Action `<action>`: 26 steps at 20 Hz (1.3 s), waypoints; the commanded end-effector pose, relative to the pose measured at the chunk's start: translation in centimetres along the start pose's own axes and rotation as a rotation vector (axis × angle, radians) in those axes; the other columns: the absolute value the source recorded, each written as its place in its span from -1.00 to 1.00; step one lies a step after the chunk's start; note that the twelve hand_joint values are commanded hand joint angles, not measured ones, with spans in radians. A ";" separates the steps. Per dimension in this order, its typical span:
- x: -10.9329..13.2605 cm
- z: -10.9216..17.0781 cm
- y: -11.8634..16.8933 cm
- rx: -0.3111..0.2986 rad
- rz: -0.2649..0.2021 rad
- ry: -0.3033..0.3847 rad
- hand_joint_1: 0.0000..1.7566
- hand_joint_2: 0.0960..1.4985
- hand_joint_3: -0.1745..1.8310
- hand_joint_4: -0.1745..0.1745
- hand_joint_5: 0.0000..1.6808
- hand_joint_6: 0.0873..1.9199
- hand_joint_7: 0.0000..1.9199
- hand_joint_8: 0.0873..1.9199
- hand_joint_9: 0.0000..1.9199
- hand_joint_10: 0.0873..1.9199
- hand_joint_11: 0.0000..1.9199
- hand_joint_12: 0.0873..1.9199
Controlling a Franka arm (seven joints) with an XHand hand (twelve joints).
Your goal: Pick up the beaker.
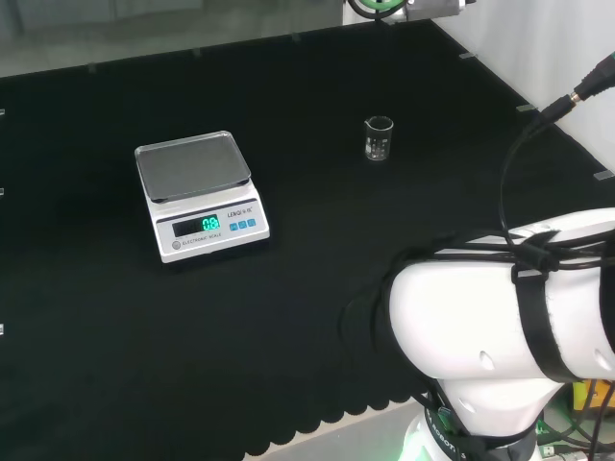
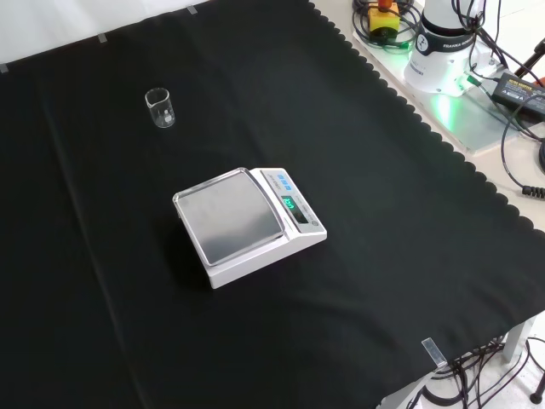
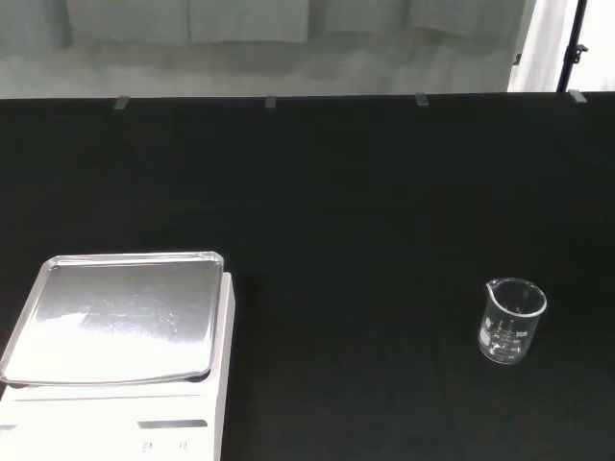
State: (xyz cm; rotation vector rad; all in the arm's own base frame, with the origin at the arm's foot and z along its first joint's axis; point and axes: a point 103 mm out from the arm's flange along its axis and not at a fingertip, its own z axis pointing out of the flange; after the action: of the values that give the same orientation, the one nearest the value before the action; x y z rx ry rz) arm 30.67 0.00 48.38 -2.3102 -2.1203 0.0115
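White and bulky, the arm's own link (image 1: 500, 307) sat closest to me at the head view's right; whether the hand was released or clenched I could not tell. On the black cloth (image 1: 307, 288) the small clear glass beaker (image 1: 380, 137) stood upright, well right of the scale (image 1: 200, 195) and slightly farther off. That white scale had a flat, square metal pan (image 2: 228, 215). Bare cloth lay between them.
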 end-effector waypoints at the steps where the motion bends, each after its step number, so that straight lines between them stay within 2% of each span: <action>1: -0.4 0.4 0.2 -0.004 0.014 0.003 -0.82 0.06 -0.63 -0.67 -0.90 -1.00 -1.00 -0.78 -0.83 -1.00 -0.93 0.26; 6: -1.6 1.4 0.8 0.006 0.032 0.012 -0.89 0.12 -0.63 -0.63 -0.93 -1.00 -1.00 -0.89 -0.90 -1.00 -1.00 0.23; 9: -1.9 1.9 1.4 0.007 0.048 -0.020 -0.85 0.14 -0.65 -0.64 -0.92 -1.00 -1.00 -0.80 -0.85 -0.96 -0.89 0.45; 12: -2.0 2.7 2.6 0.018 0.059 -0.042 -0.79 0.18 -0.69 -0.66 -0.88 -1.00 -1.00 -0.62 -0.93 -0.40 -0.69 0.45; 15: -2.5 3.9 4.3 0.028 0.064 -0.061 -0.76 0.18 -0.71 -0.65 -0.86 -1.00 -1.00 -0.52 -0.98 -0.18 -0.64 0.44; 26: -4.4 9.6 11.8 0.118 0.085 -0.083 -0.73 0.16 -0.73 -0.63 -0.77 -1.00 -0.99 -0.35 -0.97 -0.11 -0.68 0.47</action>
State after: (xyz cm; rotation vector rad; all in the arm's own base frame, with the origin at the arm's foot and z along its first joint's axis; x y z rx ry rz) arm 35.68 -2.74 44.47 -2.3740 -2.0597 0.0952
